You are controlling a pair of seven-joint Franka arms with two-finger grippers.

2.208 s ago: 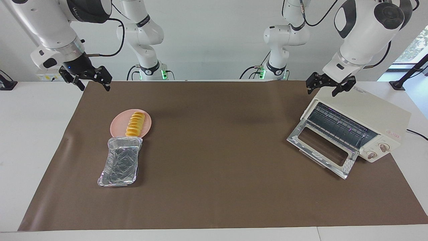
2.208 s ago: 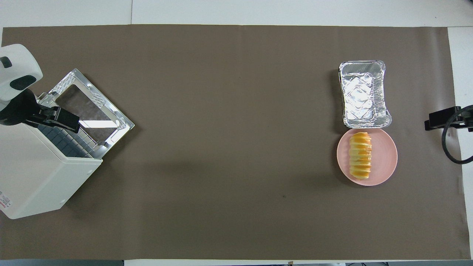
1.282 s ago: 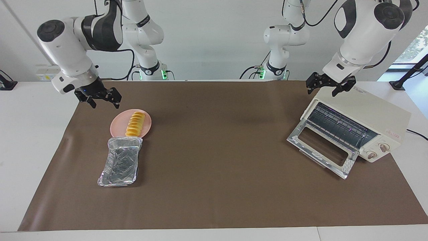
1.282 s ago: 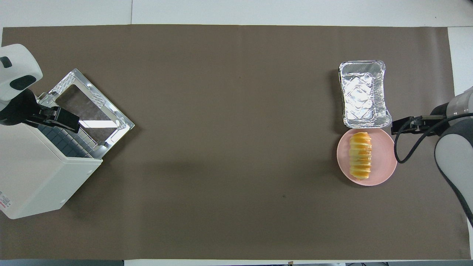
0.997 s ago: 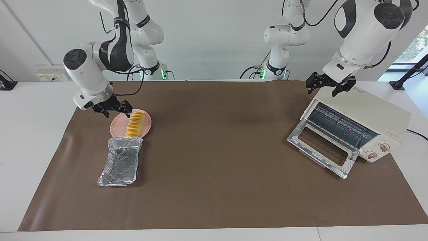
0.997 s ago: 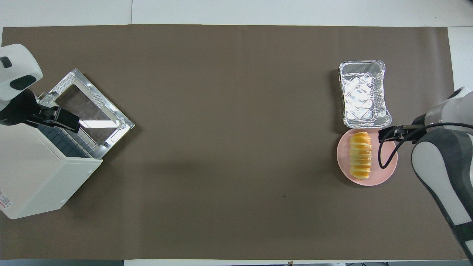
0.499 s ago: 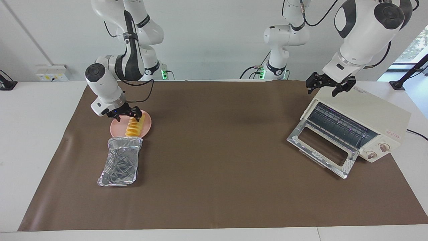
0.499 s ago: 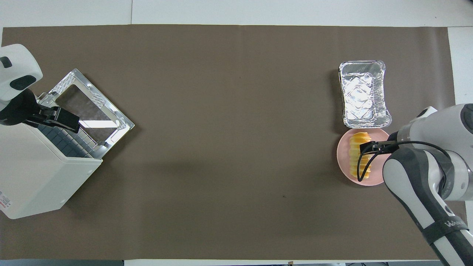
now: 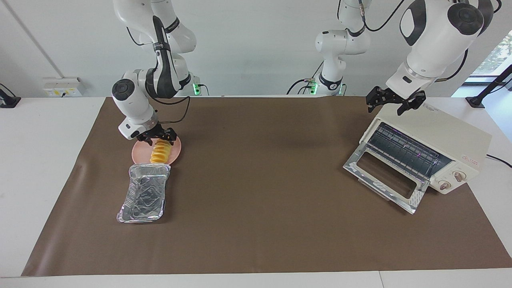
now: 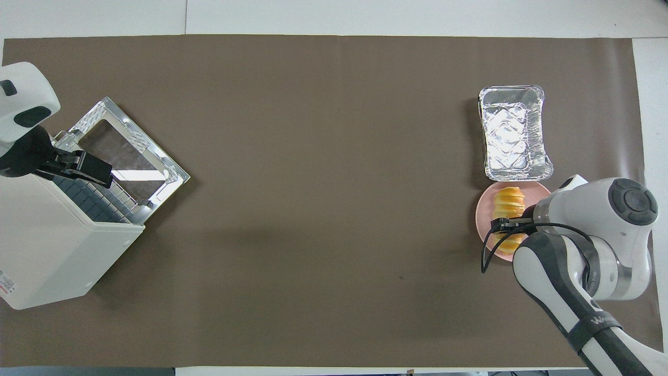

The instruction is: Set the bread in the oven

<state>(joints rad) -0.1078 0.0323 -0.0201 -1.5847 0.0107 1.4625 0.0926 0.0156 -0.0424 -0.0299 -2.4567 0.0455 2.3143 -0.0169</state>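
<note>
Brown matting covered the table. Right gripper (image 9: 157, 138) stood at the bread's (image 9: 160, 153) middle, fingers straddling it, closure not discernible. Bread lay on the pink plate (image 9: 139, 150), near the foil tray (image 9: 145, 195). Likely soft, light, crushable: grasp mid-length, gently. Left gripper (image 9: 395, 105) waited spread above the oven (image 9: 444, 145), door open.
</note>
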